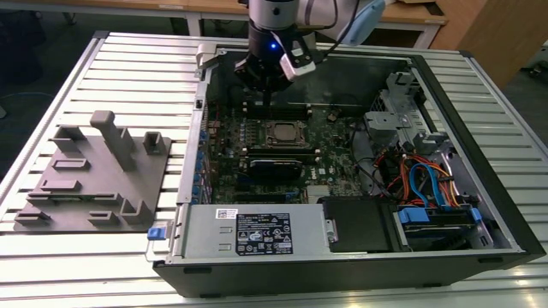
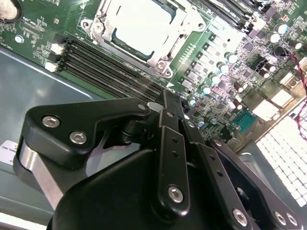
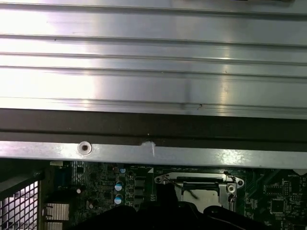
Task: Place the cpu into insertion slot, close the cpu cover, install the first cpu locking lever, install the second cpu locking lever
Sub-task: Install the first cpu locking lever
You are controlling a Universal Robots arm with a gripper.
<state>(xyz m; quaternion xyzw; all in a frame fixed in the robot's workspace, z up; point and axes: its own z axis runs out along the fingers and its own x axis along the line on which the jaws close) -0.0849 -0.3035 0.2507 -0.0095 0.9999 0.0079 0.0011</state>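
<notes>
Cpu (image 2: pixel 139 24) sits in the insertion slot (image 1: pixel 266 142), upper middle of the second wrist view, with the cpu cover (image 2: pixel 144 56) seemingly down around it; whether either locking lever is hooked I cannot make out. My claw (image 2: pixel 171 99), pressed together and empty, points down over the memory slots (image 2: pixel 105 64), just above that slot in the exterior view.
</notes>
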